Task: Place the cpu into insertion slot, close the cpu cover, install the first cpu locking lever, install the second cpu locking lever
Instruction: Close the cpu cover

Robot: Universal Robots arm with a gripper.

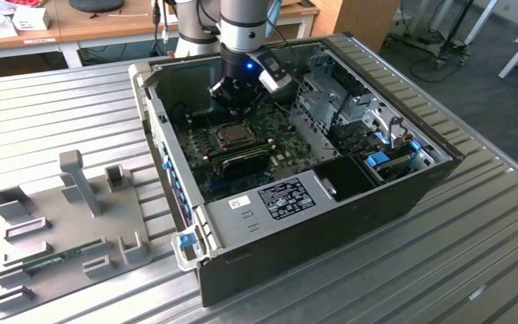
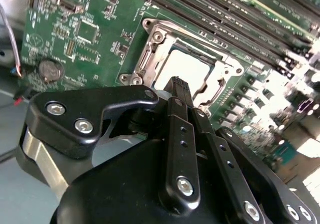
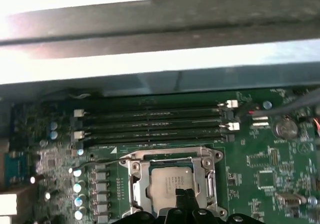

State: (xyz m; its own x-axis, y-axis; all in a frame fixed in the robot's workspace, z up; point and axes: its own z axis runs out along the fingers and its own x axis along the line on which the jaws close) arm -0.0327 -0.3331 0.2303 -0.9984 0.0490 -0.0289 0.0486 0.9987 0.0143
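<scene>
open computer case (image 1: 331, 236) lies on a ribbed metal table (image 1: 475, 270). gripper (image 1: 233, 102) hangs inside the case over the green board (image 1: 282, 128), just above the insertion slot (image 1: 233, 134). grey fixture plate (image 1: 61, 223), at the exterior view's left, carries a green memory stick (image 1: 54, 259).

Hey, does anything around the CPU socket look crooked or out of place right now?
Nothing is clearly wrong. The cpu lies square in the insertion slot with the cpu cover down around it. One thin wire lever juts sideways, seemingly unlatched.
</scene>
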